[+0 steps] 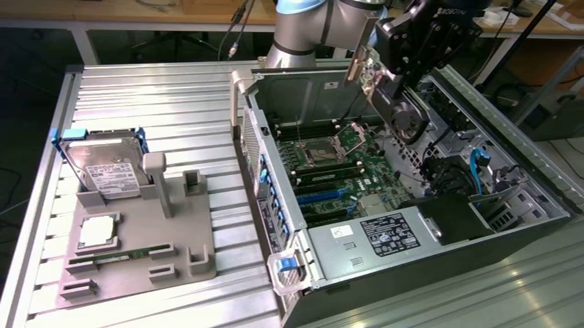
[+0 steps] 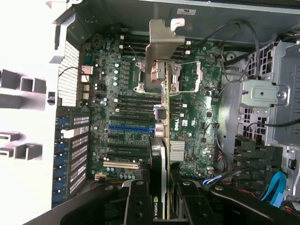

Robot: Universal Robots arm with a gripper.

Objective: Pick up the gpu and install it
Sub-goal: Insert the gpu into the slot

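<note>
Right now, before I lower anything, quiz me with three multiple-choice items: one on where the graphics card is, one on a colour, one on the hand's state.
1. Where is the thin dark graphics card with the round black fan?
A) lying on a grey tray
B) flat on the ribbed table
C) held above the green motherboard inside the open computer case

2. What colour is the frame around the silver hard drive?
A) blue
B) red
C) yellow

3. What state is the hand in?
A) open and empty
B) shut on the graphics card
C) shut on the hard drive

Answers:
1 C: the card hangs under the hand, over the board.
2 A: blue rails flank the drive.
3 B: in the wrist view, the fingers sit against both faces of the card.
</note>
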